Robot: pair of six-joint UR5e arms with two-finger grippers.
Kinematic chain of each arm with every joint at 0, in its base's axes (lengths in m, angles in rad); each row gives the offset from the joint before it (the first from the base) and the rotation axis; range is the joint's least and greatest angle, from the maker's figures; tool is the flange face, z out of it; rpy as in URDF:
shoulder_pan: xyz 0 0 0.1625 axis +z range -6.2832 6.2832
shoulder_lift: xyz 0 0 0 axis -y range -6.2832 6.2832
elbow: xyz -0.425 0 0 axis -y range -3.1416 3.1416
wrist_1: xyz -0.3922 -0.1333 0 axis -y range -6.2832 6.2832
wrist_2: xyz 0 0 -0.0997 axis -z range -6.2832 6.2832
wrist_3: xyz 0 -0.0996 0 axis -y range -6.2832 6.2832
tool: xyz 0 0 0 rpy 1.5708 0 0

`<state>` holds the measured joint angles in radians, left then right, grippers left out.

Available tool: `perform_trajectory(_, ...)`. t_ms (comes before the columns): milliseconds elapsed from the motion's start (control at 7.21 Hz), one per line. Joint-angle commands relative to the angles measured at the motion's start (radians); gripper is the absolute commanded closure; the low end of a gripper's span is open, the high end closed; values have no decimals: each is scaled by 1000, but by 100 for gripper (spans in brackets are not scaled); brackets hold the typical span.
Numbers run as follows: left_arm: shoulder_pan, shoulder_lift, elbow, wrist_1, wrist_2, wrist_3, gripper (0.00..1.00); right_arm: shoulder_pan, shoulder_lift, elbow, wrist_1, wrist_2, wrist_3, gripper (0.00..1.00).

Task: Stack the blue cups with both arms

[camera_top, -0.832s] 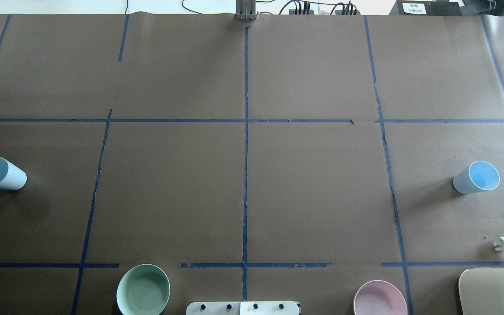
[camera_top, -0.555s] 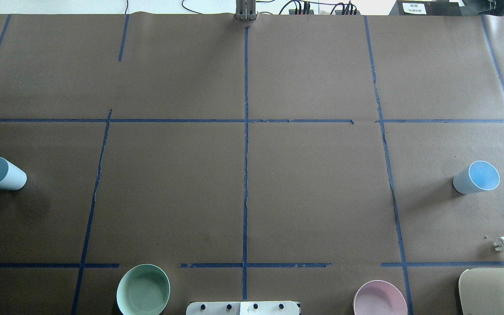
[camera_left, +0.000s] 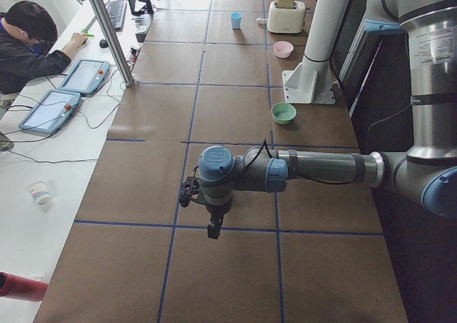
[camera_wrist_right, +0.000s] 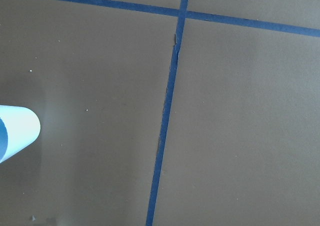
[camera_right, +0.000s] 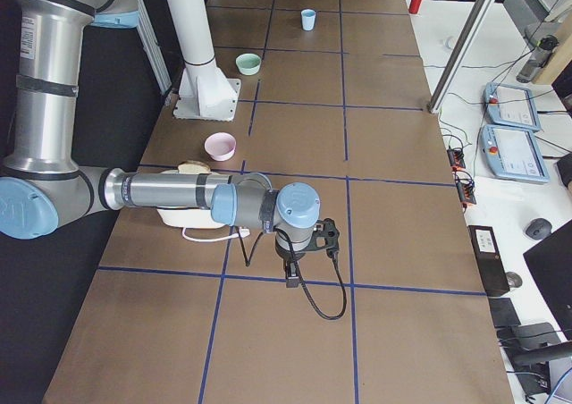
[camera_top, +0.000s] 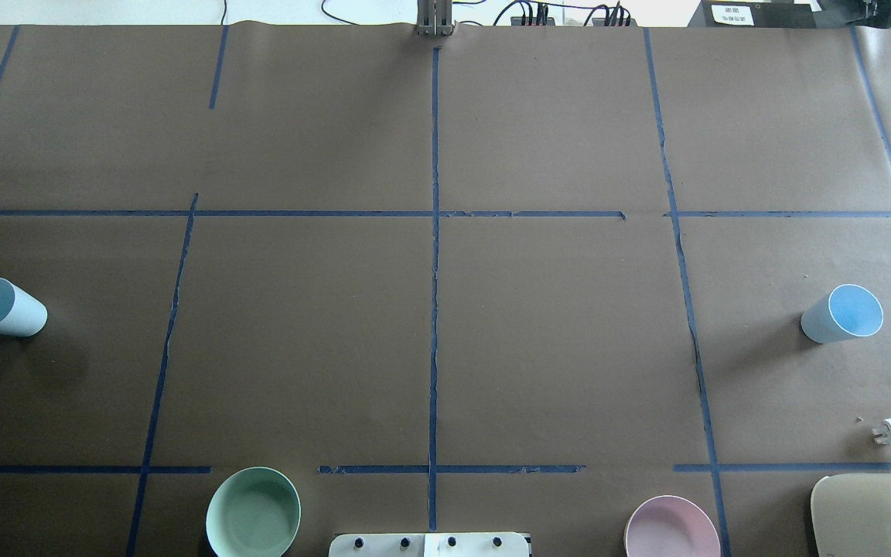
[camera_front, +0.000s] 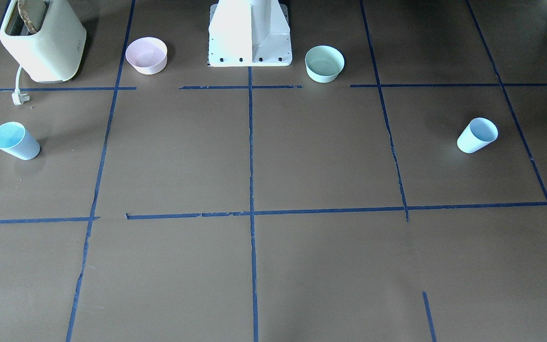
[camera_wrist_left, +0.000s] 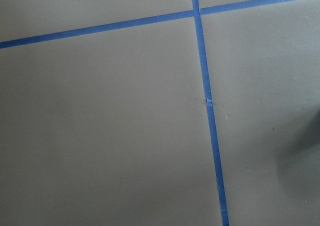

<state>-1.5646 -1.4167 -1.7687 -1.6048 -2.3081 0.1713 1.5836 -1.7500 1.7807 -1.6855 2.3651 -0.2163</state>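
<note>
Currently, one blue cup (camera_top: pixel 2 308) stands upright at the left end of the table (camera_top: pixel 298 348), the other blue cup (camera_top: pixel 841 313) at its right end. On left arm (camera_left: pixel 314 169) and right arm (camera_right: pixel 170 189) alike, how far the jaws stand apart cannot be told.

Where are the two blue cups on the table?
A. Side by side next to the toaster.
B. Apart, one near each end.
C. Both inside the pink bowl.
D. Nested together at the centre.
B: the left-side cup stands near the left end of the table, and the right-side cup stands near the right end, far apart.
</note>
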Motion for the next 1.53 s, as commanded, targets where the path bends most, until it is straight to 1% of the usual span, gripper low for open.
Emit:
perform_trajectory(0, 9, -31, 20, -84, -75, -1, 0, 1, 1, 2, 1, 0, 0, 0)
perform_trajectory(139, 29, -31, 21, -121, -136, -4, 0, -1, 1, 6, 1, 0, 0, 0)
perform_trajectory(277, 76, -28, 21, -189, -129, -21, 0, -1, 1, 8, 0, 0, 0, 0)
perform_trajectory(416, 125, -25, 14, -205, -128, -173, 0, -1, 1, 8, 1, 0, 0, 0)
perform_trajectory(555, 197, -19, 15, -275, -126, -337, 0, 1, 1, 8, 0, 0, 0, 0)
perform_trajectory(832, 327, 31, 23, -476, -32, -596, 0, -1, 0, 8, 1, 0, 0, 0)
perform_trajectory(971, 381, 32, 23, -527, -4, -710, 0, 1, 0, 8, 0, 0, 0, 0)
perform_trajectory(1248, 490, 33, 25, -553, 108, -841, 0, 1, 0, 6, 0, 0, 0, 0)
perform_trajectory(1387, 518, 32, 40, -553, 128, -848, 0, 1, 0, 6, 0, 0, 0, 0)
